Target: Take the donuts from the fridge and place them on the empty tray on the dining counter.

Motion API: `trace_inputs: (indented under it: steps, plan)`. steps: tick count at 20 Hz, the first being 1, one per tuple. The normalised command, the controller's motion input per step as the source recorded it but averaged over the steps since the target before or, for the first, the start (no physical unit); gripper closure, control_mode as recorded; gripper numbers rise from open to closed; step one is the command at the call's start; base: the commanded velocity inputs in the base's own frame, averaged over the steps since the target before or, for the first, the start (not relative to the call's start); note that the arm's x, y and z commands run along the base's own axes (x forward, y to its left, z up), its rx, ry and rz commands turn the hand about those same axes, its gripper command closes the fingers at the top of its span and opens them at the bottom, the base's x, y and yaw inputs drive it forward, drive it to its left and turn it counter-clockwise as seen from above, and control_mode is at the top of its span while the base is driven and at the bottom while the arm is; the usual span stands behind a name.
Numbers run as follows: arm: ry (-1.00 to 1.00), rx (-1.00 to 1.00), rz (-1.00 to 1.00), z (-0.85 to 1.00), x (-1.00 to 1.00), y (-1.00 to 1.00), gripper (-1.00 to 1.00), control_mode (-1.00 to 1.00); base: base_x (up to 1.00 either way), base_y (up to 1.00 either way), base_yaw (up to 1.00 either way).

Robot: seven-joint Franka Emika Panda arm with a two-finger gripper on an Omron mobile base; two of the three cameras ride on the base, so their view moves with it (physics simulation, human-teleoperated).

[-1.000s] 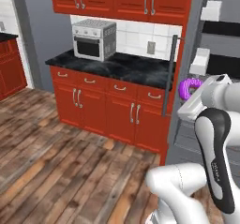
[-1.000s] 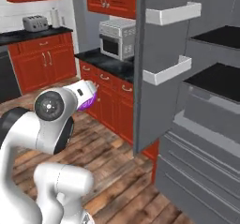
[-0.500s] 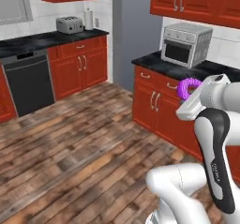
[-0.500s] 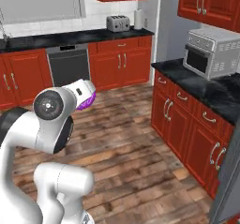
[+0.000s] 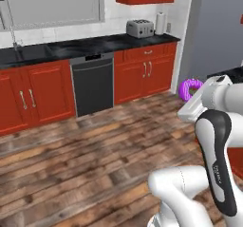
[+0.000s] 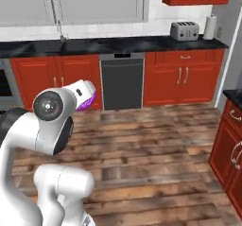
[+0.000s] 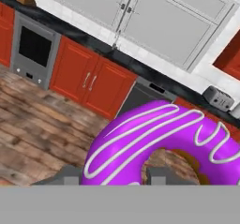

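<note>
Purple donut riding along, mid-haul across the kitchen

Arm (image 5: 216, 140) is tucked in close and up high, I'd guess to keep the load steady while the base drives; gripper (image 7: 110, 177) is clamped on the purple donut (image 7: 159, 143), out over the wood floor (image 5: 95, 150). No tray or dining counter around to drop it on.

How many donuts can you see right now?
1. A purple donut sits in the gripper, carried above the wood floor; it also shows beside the arm in both base views. A second one may be elsewhere, out of sight.
</note>
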Motion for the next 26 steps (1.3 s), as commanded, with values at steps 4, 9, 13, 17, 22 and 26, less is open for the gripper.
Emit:
trace_inputs:
  steps: [4,9,13,17,22,26]
  plan:
    - [0.00,0.00,0.00,0.00,0.00,0.00,1.00,1.00,1.00,0.49,0.57]
    - [0.00,0.00,0.00,0.00,0.00,0.00,1.00,1.00,1.00,0.26,0.65]
    - [0.00,0.00,0.00,0.00,0.00,0.00,1.00,1.00,1.00,0.13,0.72]
    - [0.00,0.00,0.00,0.00,0.00,0.00,1.00,1.00,1.00,0.12,0.73]
    - [0.00,0.00,0.00,0.00,0.00,0.00,1.00,1.00,1.00,0.11,0.73]
    - [0.00,0.00,0.00,0.00,0.00,0.00,1.00,1.00,1.00,0.06,0.74]
